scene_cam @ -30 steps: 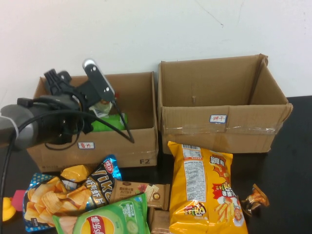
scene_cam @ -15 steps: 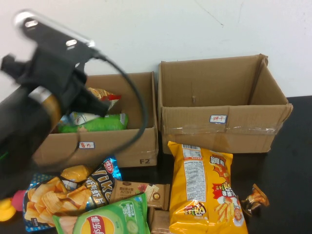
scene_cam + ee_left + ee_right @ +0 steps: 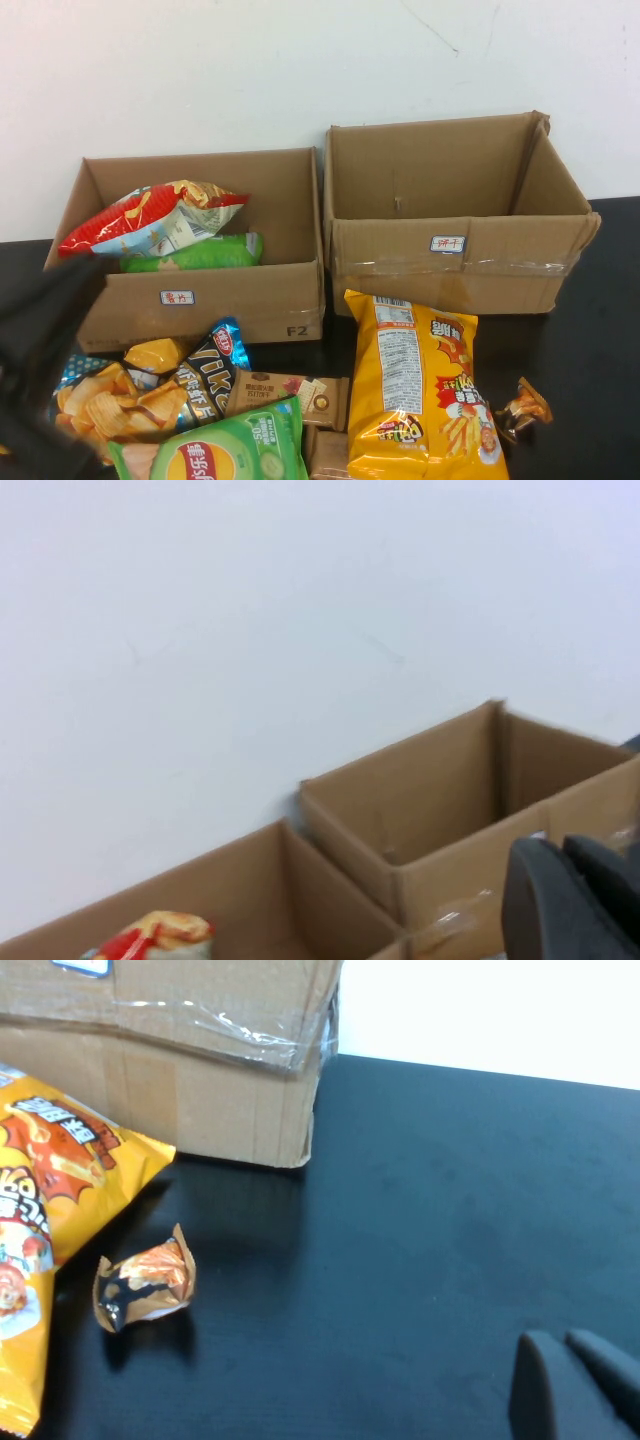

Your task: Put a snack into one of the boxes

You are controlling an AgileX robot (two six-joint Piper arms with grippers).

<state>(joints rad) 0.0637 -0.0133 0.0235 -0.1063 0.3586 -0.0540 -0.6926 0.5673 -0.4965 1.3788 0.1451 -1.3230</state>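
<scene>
Two open cardboard boxes stand at the back. The left box (image 3: 250,310) holds a red and orange chip bag (image 3: 150,215) lying on a green bag (image 3: 195,252). The right box (image 3: 400,265) shows nothing inside. My left arm (image 3: 40,340) is a dark blur at the lower left, away from the boxes. In the left wrist view my left gripper (image 3: 565,870) is shut and empty, raised and facing both boxes, with the chip bag (image 3: 150,935) in sight. My right gripper (image 3: 565,1350) is shut and empty over the black table, out of the high view.
Loose snacks lie in front of the boxes: a tall yellow bag (image 3: 425,385), a green chip bag (image 3: 215,450), a blue chip bag (image 3: 95,400), a dark wrapper (image 3: 205,375), a brown carton (image 3: 285,392). A small orange candy (image 3: 145,1285) lies near the right box corner.
My left arm has pulled back from above the left box to the lower left. The red and orange chip bag now lies free in the left box.
</scene>
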